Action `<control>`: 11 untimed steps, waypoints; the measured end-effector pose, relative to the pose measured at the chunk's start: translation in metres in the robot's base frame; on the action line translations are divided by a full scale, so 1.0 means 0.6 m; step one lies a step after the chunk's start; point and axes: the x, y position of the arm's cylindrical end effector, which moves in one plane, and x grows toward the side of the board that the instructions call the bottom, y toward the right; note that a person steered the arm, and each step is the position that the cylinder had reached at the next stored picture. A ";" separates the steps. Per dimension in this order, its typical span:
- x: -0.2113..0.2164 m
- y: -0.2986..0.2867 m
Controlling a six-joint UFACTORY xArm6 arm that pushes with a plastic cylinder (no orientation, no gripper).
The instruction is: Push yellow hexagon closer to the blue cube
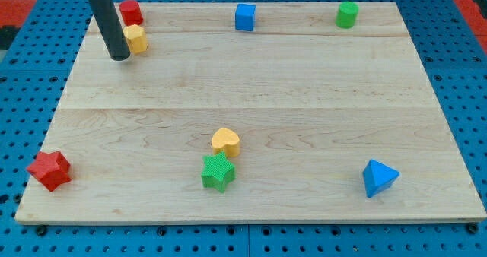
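The yellow hexagon (pixel 136 39) lies near the board's top left corner, just below a red block (pixel 131 12). The blue cube (pixel 245 17) sits at the top edge, right of them, with a wide gap of bare wood between it and the hexagon. My dark rod comes down from the view's top left, and my tip (pixel 119 57) rests on the board touching or nearly touching the hexagon's left lower side.
A green cylinder (pixel 348 14) stands at the top right. A yellow heart (pixel 226 141) and a green star (pixel 218 172) lie together at the bottom centre. A red star (pixel 50 170) is at the bottom left, a blue triangle (pixel 379 178) at the bottom right.
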 end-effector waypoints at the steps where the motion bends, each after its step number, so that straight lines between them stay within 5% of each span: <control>1: 0.000 0.000; 4: 0.000 0.014; 6: -0.027 -0.085; 7: -0.079 0.075; 9: -0.073 0.260; 10: -0.048 0.252; 11: -0.022 0.079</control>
